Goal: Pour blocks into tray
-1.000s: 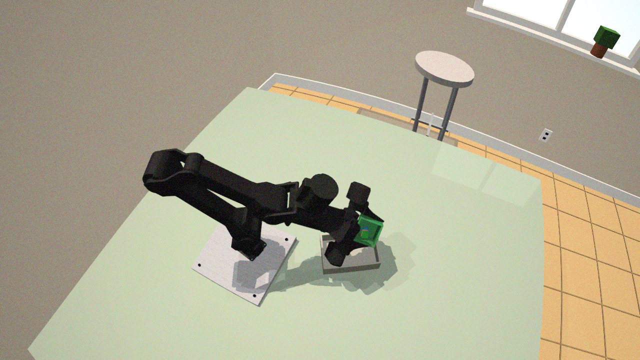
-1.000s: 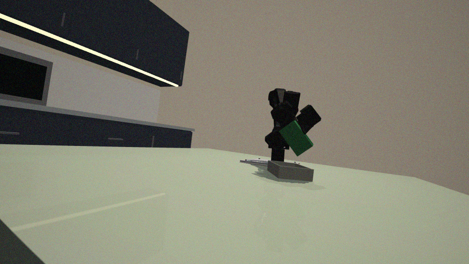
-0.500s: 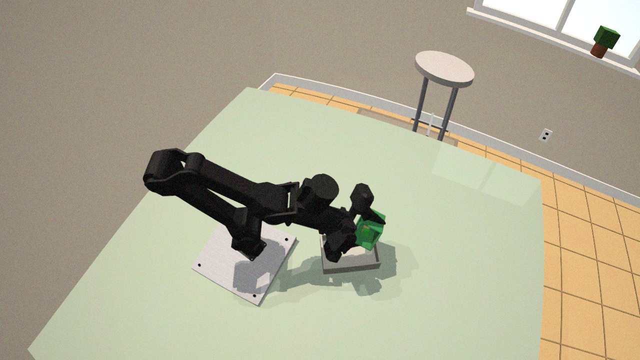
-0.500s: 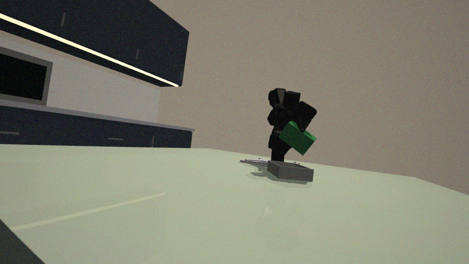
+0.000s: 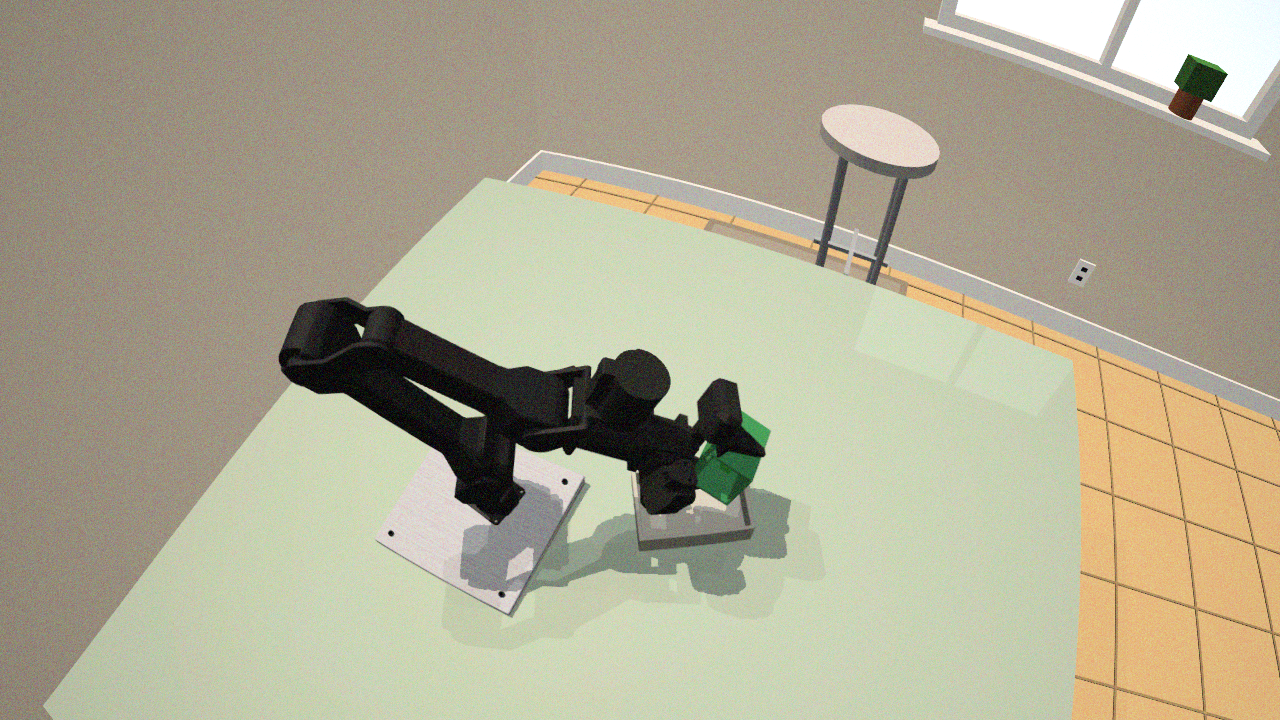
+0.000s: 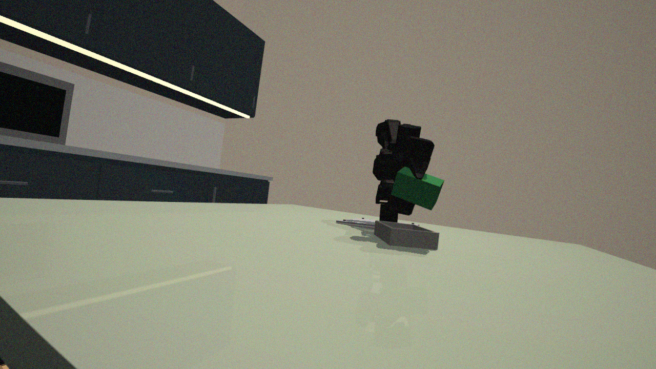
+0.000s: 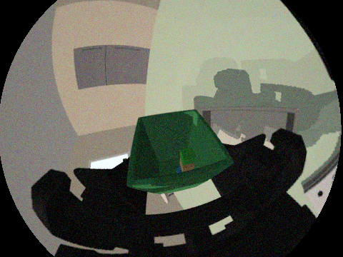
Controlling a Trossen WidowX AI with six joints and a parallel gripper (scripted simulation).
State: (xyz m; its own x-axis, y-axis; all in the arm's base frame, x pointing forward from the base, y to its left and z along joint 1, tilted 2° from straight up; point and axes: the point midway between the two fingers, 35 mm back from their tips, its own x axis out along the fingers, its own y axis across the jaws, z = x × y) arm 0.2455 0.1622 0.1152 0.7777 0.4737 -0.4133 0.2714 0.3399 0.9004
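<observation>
The arm (image 5: 456,360) (image 6: 385,167) extended from its base plate (image 5: 418,537) (image 6: 349,222) (image 7: 324,201), with the wrist rolled and the gripper (image 5: 726,467) (image 6: 414,193) (image 7: 170,143) raised above the table (image 5: 895,537) (image 6: 275,284) (image 7: 214,36). The gripper's fingers stood partly open, clamped on opposite sides of the cup (image 5: 726,479) (image 6: 417,188) (image 7: 168,143).

The cup was green and square-sided, held clear of the tray (image 5: 694,539) (image 6: 412,238) (image 7: 246,108) and tilted well over onto its side. In the top view it overlapped the tray's far corner region; exact alignment over the tray could not be established. The wrist view showed a green block (image 7: 188,156), an orange block (image 7: 188,167) and a small blue part (image 7: 179,169) inside the cup.

One finger covered part of the cup in the top view. The gripper and cup hid part of the tray floor, and the blocks overlapped, so their full count could not be determined.
</observation>
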